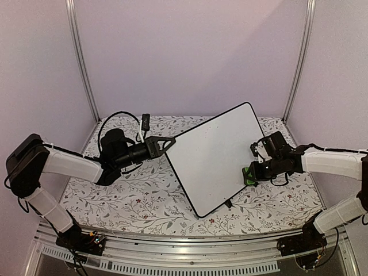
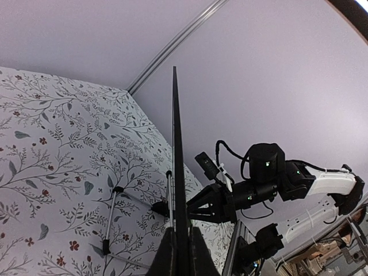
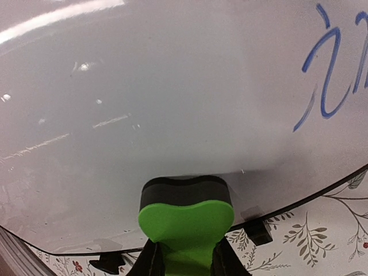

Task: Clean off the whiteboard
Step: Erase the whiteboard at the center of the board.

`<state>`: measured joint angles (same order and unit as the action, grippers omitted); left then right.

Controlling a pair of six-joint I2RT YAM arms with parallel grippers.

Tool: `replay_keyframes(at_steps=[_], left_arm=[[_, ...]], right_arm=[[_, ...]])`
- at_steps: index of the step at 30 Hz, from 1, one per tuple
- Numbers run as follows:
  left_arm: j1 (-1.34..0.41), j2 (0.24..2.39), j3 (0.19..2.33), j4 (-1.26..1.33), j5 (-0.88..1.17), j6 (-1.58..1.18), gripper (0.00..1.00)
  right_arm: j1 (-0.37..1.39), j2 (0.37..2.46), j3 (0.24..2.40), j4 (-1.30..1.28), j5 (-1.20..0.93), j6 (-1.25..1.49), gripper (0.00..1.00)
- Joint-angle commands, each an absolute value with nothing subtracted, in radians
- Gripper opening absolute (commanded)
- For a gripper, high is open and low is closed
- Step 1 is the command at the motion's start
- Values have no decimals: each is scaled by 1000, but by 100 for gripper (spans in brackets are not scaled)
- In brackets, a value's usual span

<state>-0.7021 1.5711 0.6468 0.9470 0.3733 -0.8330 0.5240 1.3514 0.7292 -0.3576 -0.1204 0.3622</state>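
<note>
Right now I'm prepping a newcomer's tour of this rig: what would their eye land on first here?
The big whiteboard, set diagonally mid-table on the floral cloth, dominates. The left gripper pinches its left corner, while the right gripper presses a bright green eraser against its right side. In the right wrist view, blue marker strokes show at the upper right of the board's face.

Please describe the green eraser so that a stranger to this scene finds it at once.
Find the large white rectangular whiteboard with a thin black rim, askew on the floral-patterned table. At its edge nearest the right arm, that arm's fingers hold a small eraser block against it. It alone is bright green, with a black layer facing the board.
</note>
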Motion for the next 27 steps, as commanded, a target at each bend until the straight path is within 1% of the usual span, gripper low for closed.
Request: replay_keyframes(at_steps=[1,8,13,18,24,27], left_arm=[[-732,1600,623,899,521,-784,0],[-732,1597,619,898,521,-785,0],[-732,1593,618,897,518,-783,0],[-732,1592,617,894,515,-780,0],[-732,1600,622,896,519,-782,0],[-732,1603,622,897,521,-784,0]], right_arm=[[512,1371,791,-371,-58,367,0],[407,1378,872,-373,-27,331,0],[388,1416,894,-375,-55,295,0],[388,1413,823,-375,-91,288,0],[388,1347,709,-386,-117,305,0],[388,1326,685,-388,-121,312,0]])
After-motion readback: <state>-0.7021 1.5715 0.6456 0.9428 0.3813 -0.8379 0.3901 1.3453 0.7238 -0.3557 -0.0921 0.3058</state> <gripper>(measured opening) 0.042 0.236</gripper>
